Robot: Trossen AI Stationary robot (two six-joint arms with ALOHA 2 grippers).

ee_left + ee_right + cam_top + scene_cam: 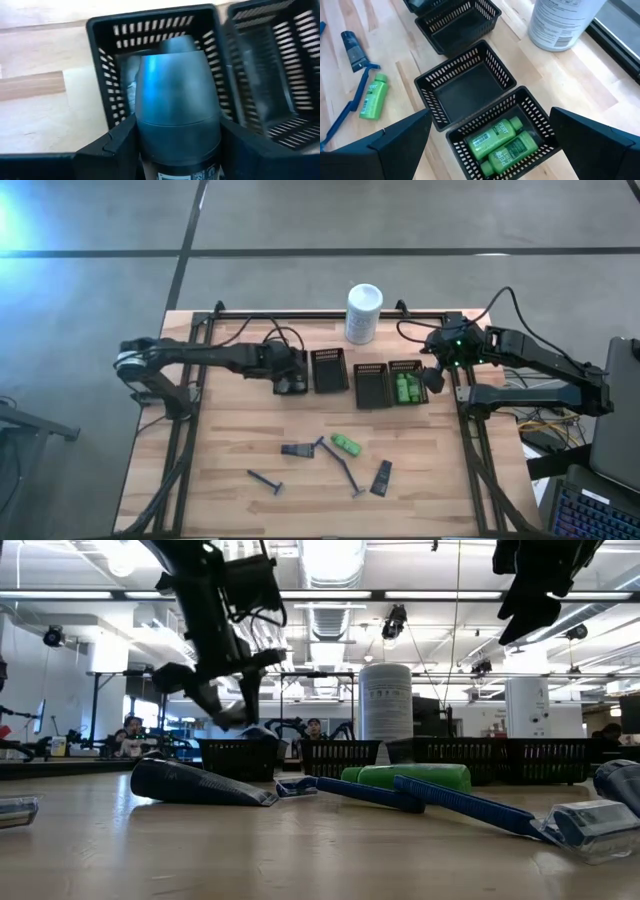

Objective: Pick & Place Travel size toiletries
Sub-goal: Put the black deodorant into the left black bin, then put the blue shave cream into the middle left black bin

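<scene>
My left gripper (pixel 177 147) is shut on a grey oval mini bottle (pixel 172 95) over the leftmost black slotted tray (pixel 150 22); in the high view it covers that tray (pixel 290 375). My right gripper (pixel 495 150) is open and hovers above the rightmost tray (pixel 530 100), where two green bottles (pixel 502 142) lie on the floor. On the bare wood lie one green bottle (pixel 346 444), three dark-blue razors (pixel 340 465) (pixel 265 481) and two black flat tubes (pixel 295 450) (pixel 381 477). My left gripper pinches the grey bottle between its two fingers (pixel 117 147), one on each side of the body's labelled end (pixel 175 160). The rounded end (pixel 170 55) points away from the wrist, down toward the tray. The low view shows it at about the tray's rim (pixel 240 722).
Two more slotted trays (pixel 330 370) (pixel 371 385) stand between the outer ones. A tall white cylindrical container (pixel 363 313) stands at the far edge behind them. A black frame (pixel 190 410) runs along the table's sides. A pale grey shape (pixel 131 75) lies inside the leftmost tray.
</scene>
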